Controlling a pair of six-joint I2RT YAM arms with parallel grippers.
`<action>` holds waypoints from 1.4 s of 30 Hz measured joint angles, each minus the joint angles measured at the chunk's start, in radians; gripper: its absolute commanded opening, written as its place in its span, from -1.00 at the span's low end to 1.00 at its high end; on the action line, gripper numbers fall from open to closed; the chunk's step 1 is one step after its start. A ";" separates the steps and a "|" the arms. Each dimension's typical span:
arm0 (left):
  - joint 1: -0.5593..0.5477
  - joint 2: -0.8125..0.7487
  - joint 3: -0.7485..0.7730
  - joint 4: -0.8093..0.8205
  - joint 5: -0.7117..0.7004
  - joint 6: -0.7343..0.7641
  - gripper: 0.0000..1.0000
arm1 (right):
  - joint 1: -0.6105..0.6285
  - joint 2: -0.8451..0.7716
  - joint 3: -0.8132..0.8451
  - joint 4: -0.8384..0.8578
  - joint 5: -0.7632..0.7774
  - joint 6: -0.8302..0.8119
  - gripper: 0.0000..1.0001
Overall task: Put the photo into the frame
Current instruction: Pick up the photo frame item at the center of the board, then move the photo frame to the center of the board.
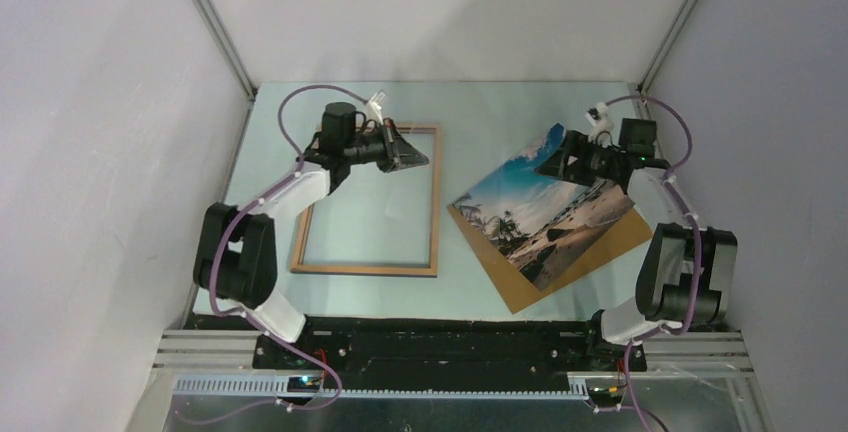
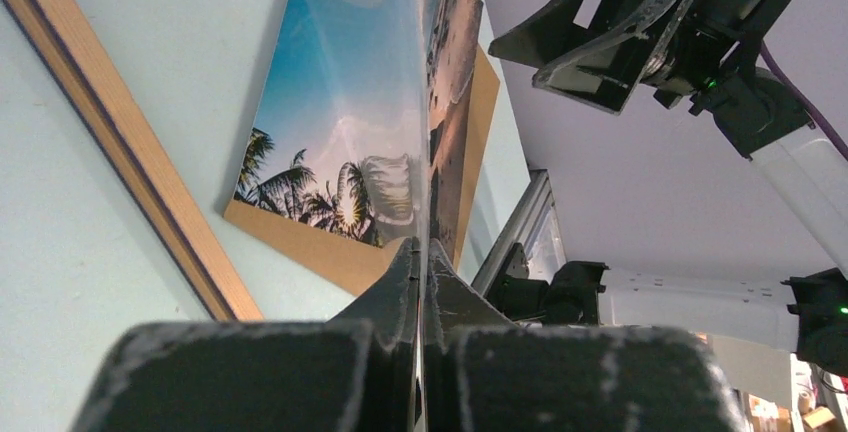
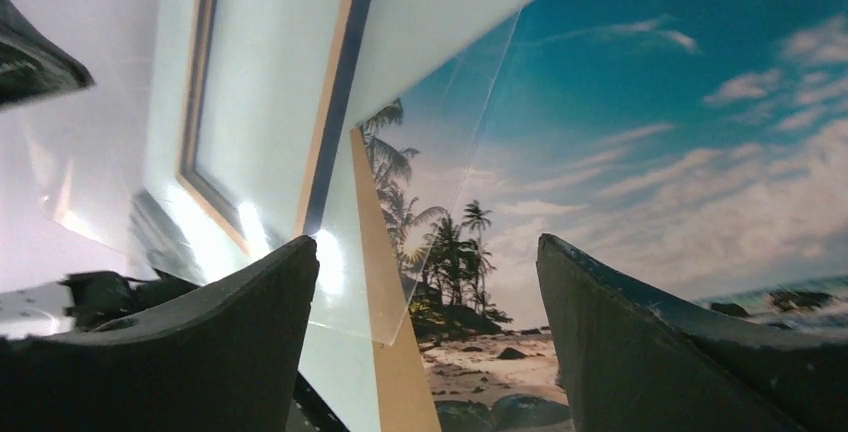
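Photo (image 1: 540,207) lies face up on the brown board (image 1: 525,290), just under my spread right gripper (image 1: 553,162); frame (image 1: 365,270) sits to its left, where my left gripper (image 1: 415,157) clamps the clear pane (image 2: 372,82).

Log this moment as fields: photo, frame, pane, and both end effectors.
left end effector: shut on clear pane
right end effector: open, empty, over the photo's far edge
photo: face up on backing board, not yet inserted
frame: lying flat, wood-brown side up, left of photo
clear pane: held up between the two arms
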 measured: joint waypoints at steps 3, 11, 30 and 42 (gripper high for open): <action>0.043 -0.052 -0.028 -0.019 0.021 0.018 -1.00 | 0.097 -0.049 0.000 0.000 0.069 -0.023 0.71; 0.164 -0.246 -0.060 -0.163 0.076 0.135 -1.00 | 0.352 -0.090 0.042 0.001 0.257 -0.064 0.65; 0.533 -0.532 -0.087 -0.634 0.158 0.488 -1.00 | 0.630 0.225 0.297 0.026 0.492 0.028 0.49; 0.555 -0.631 -0.014 -0.786 0.113 0.586 -1.00 | 0.768 0.507 0.498 -0.019 0.592 0.065 0.46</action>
